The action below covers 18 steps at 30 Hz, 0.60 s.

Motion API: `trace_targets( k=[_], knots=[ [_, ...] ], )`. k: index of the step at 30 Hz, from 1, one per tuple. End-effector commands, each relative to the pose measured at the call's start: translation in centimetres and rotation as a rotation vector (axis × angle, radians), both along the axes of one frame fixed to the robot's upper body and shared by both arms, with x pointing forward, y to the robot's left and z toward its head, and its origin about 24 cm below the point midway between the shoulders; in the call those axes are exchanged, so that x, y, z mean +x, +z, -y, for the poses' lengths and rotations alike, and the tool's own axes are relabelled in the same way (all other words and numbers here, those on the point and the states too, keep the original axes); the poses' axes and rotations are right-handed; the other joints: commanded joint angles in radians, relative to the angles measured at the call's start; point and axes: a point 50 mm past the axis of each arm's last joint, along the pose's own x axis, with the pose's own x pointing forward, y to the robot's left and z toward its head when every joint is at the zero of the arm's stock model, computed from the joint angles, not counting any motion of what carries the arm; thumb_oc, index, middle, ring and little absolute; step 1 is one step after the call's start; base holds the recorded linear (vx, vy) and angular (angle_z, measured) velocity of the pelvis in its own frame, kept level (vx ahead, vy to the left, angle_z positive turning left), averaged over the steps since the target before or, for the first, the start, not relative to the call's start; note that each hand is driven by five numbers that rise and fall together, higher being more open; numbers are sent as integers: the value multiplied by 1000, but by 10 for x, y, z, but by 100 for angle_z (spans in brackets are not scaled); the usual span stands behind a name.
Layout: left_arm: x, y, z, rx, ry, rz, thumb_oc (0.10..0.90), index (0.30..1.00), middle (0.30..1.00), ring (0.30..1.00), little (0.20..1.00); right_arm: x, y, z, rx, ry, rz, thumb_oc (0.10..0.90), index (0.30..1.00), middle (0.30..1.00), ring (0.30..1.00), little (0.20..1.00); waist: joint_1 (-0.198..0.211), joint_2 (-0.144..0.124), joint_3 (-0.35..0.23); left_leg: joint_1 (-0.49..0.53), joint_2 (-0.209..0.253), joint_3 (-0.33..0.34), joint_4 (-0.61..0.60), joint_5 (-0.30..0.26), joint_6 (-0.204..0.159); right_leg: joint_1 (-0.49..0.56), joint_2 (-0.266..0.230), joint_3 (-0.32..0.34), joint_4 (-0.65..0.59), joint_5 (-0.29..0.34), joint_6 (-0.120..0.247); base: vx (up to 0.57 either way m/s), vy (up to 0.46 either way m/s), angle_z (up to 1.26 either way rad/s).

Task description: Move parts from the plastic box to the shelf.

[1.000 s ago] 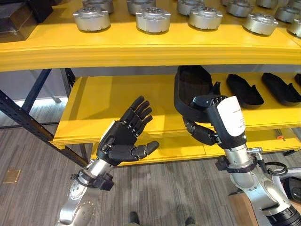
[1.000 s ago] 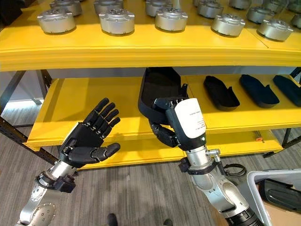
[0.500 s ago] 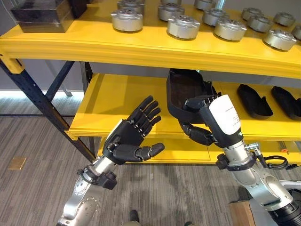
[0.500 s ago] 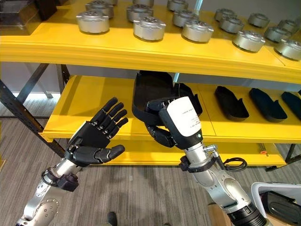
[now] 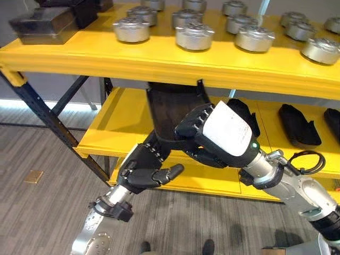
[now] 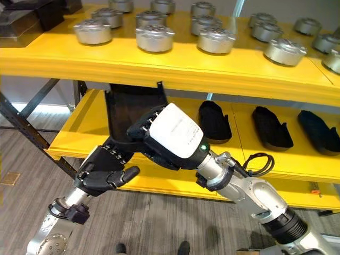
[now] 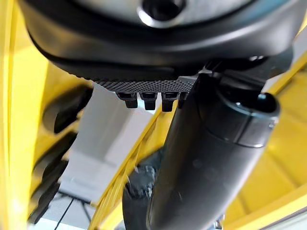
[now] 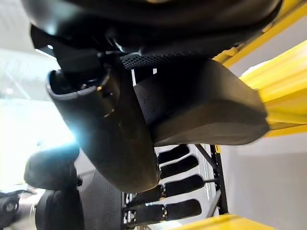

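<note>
My right hand (image 5: 206, 126), thumb under a white cover, is shut on a large black shell-shaped part (image 5: 172, 106). It holds the part tilted upright at the front edge of the yellow shelf's middle level (image 5: 114, 127), just under the top level. My left hand (image 5: 139, 169) sits directly below the part with straight fingers reaching up against its underside and the thumb sticking out sideways. In the right wrist view the part (image 8: 206, 105) lies between thumb and fingers.
Several silver round parts (image 5: 194, 36) stand on the top level (image 5: 159, 58), with a dark box (image 5: 42, 21) at its left end. Several black shell parts (image 6: 271, 126) lie on the middle level to the right. A dark diagonal brace (image 5: 48, 117) runs down the left.
The camera has shifted. My right hand has carried the black part to the left, over my left hand, whose fingers now lie against the part's underside.
</note>
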Motion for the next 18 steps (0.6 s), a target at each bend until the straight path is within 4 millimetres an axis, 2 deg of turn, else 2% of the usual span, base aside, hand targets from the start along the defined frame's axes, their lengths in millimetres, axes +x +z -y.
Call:
trace_targets(
  k=[1,5,8,14,18],
  knots=[
    [10,44,4,-27,-33,238,900,1000,1000,1000,1000,20,63,2,237,-49,190,400,300,300,300,300,17,-52,-23,16,-54,34,-8,-39,10,70,-104,-80,29,-89,73,69,-45,-3],
    [11,39,5,-22,-43,209,900,1000,1000,1000,1000,38,65,2,248,-119,183,400,300,300,300,300,30,-45,-18,10,-49,21,-8,-29,4,77,-102,-87,25,-90,70,53,-24,4],
    [13,38,9,-18,-55,194,900,1000,1000,1000,1000,52,58,1,226,-173,155,400,300,300,300,300,36,-34,-9,2,-49,11,-8,-24,4,72,-107,-87,30,-90,71,35,-3,6],
    [15,36,11,-19,-52,179,900,1000,1000,1000,1000,62,47,1,230,-209,85,400,300,300,300,300,38,-27,-1,-2,-53,6,-8,-22,7,71,-111,-81,28,-87,74,20,5,3],
    [20,40,13,-25,-43,199,900,1000,1000,1000,1000,71,34,-5,204,-214,49,400,300,300,300,300,41,-15,30,-36,-53,-1,-8,-9,7,32,-116,-74,47,-89,74,-56,13,11]
  ],
)
